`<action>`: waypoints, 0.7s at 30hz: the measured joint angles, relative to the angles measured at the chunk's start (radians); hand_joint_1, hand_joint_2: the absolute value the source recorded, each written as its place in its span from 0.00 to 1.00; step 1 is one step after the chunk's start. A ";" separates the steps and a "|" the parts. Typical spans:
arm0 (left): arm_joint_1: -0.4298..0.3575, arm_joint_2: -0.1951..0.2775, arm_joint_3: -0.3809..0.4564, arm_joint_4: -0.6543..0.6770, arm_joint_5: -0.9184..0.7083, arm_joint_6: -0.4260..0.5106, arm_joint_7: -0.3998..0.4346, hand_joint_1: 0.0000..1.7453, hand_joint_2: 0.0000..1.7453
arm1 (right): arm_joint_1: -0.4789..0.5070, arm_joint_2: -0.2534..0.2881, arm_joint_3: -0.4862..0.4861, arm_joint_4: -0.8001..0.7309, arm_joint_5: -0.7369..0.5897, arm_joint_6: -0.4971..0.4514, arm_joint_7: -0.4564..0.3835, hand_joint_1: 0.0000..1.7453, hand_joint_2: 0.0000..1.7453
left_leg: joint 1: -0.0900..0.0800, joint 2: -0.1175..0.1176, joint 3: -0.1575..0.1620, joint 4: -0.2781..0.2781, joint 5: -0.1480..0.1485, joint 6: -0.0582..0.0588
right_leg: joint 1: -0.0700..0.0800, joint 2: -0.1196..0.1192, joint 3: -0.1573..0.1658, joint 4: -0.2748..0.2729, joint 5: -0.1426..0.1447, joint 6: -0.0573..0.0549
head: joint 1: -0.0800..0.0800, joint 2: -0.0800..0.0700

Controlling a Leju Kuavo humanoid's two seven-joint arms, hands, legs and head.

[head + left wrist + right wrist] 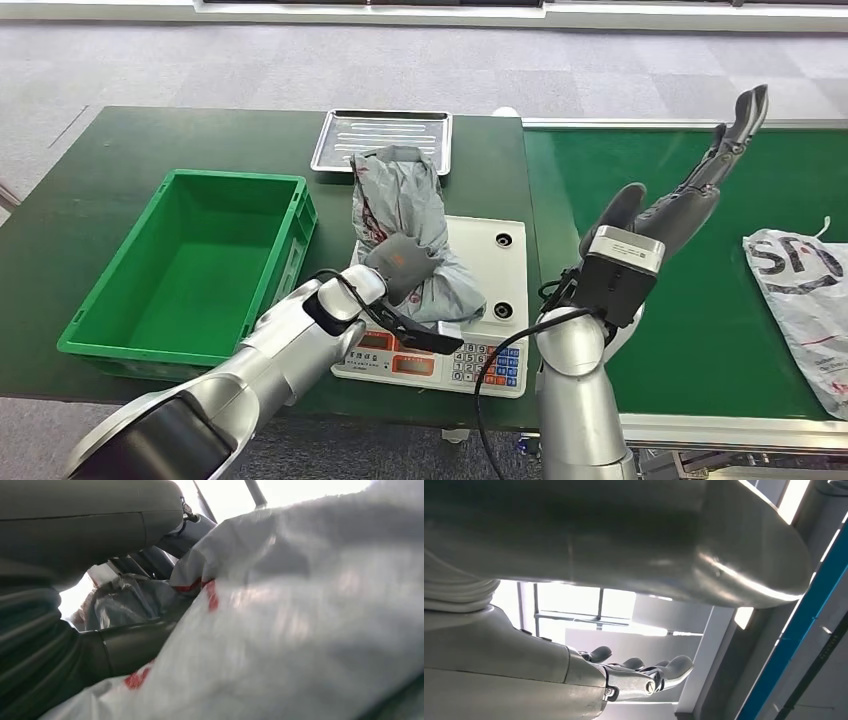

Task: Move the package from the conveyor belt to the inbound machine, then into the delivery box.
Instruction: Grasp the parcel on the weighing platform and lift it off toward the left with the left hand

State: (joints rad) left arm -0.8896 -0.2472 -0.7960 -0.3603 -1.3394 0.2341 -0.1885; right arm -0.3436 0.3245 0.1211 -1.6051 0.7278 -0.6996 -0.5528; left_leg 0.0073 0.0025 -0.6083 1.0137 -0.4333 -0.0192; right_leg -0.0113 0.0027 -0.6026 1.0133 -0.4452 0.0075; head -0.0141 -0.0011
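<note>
1. Centrally, a grey package (pixel 405 215) with red print lies on the white scale (pixel 497 270), its far end reaching toward 12 o'clock and overlapping the near edge of the metal tray (pixel 380 135).
2. The left hand (pixel 400 262) rests on the near part of the package, fingers curled into the crumpled film. In the left wrist view the thumb and dark fingers (pixel 145 562) press against the grey package (pixel 310 630), so this hand grips it.
3. The scale's keypad and display face the robot at 6 o'clock of the package, partly covered by the left wrist.
4. The green delivery box (pixel 190 260) stands at 9 o'clock of the scale, just beside it, on the dark green table (pixel 110 150).
5. The right hand (pixel 690 190) is raised over the conveyor belt (pixel 700 330) at 3 o'clock of the scale, its fingers stretched out and apart toward 1 o'clock, holding nothing.
6. In the right wrist view the fingers (pixel 644 672) extend nearly straight with nothing between them and the thumb.
7. A second white package (pixel 805 300) with dark lettering lies on the belt at 3 o'clock of the right hand, well apart from it, cut by the picture's edge.
8. Grey carpeted floor (pixel 300 60) spreads beyond the table at 12 o'clock.
</note>
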 joint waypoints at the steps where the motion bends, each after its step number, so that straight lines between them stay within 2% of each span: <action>1: -0.010 0.009 0.007 -0.015 -0.004 0.084 0.059 1.00 1.00 | 0.005 -0.001 -0.005 -0.007 0.005 0.000 0.004 0.00 0.00 | 0.000 0.000 -0.001 0.000 0.001 0.000 | 0.000 0.000 -0.001 0.000 0.000 0.000 | 0.000 0.000; 4: -0.070 0.069 0.061 -0.098 -0.030 0.296 0.255 1.00 1.00 | 0.025 -0.006 -0.023 -0.038 0.020 0.000 0.022 0.00 0.00 | 0.000 0.001 -0.002 0.000 0.002 -0.001 | 0.000 0.001 -0.002 0.001 0.001 -0.001 | 0.000 0.000; 5: -0.094 0.095 0.092 -0.137 -0.045 0.322 0.298 1.00 1.00 | 0.032 -0.008 -0.028 -0.049 0.024 0.000 0.029 0.00 0.00 | 0.000 0.001 -0.002 0.000 0.002 -0.001 | 0.000 0.002 -0.003 0.001 0.002 -0.001 | 0.000 0.000; 7: -0.129 0.148 0.164 -0.215 -0.079 0.316 0.341 1.00 1.00 | 0.040 -0.010 -0.036 -0.065 0.032 0.000 0.041 0.00 0.00 | 0.000 0.003 -0.001 -0.001 0.001 -0.001 | 0.000 0.004 -0.003 0.001 0.002 -0.001 | 0.000 0.000; 10: -0.131 0.220 0.287 -0.317 -0.131 0.287 0.354 1.00 1.00 | 0.045 -0.012 -0.045 -0.076 0.051 0.000 0.055 0.00 0.00 | 0.000 0.004 0.000 -0.003 0.002 -0.002 | 0.000 0.005 -0.003 0.001 0.001 -0.002 | 0.000 0.000; 13: -0.099 0.263 0.415 -0.395 -0.149 0.289 0.343 1.00 1.00 | 0.047 -0.012 -0.050 -0.080 0.063 0.000 0.063 0.00 0.00 | 0.001 0.003 0.000 -0.003 0.003 -0.003 | 0.001 0.005 -0.004 0.001 0.001 -0.002 | 0.000 0.000; 16: -0.077 0.286 0.490 -0.443 -0.152 0.291 0.342 1.00 1.00 | 0.047 -0.012 -0.051 -0.081 0.067 0.000 0.065 0.00 0.00 | 0.001 0.002 -0.001 -0.003 0.003 -0.003 | 0.001 0.004 -0.004 0.001 0.001 -0.002 | 0.000 0.000; 21: -0.052 0.300 0.562 -0.499 -0.158 0.277 0.348 1.00 1.00 | 0.048 -0.012 -0.051 -0.084 0.075 0.000 0.074 0.00 0.00 | 0.001 0.002 -0.002 -0.003 0.003 -0.003 | 0.000 0.004 -0.004 0.001 0.001 -0.002 | 0.000 0.000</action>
State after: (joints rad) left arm -0.9418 0.0531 -0.2345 -0.8594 -1.4979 0.5109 0.1593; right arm -0.2954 0.3120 0.0701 -1.6893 0.8026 -0.6998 -0.4793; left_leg 0.0079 0.0046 -0.6102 1.0105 -0.4305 -0.0226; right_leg -0.0113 0.0065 -0.6062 1.0142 -0.4443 0.0053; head -0.0141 -0.0011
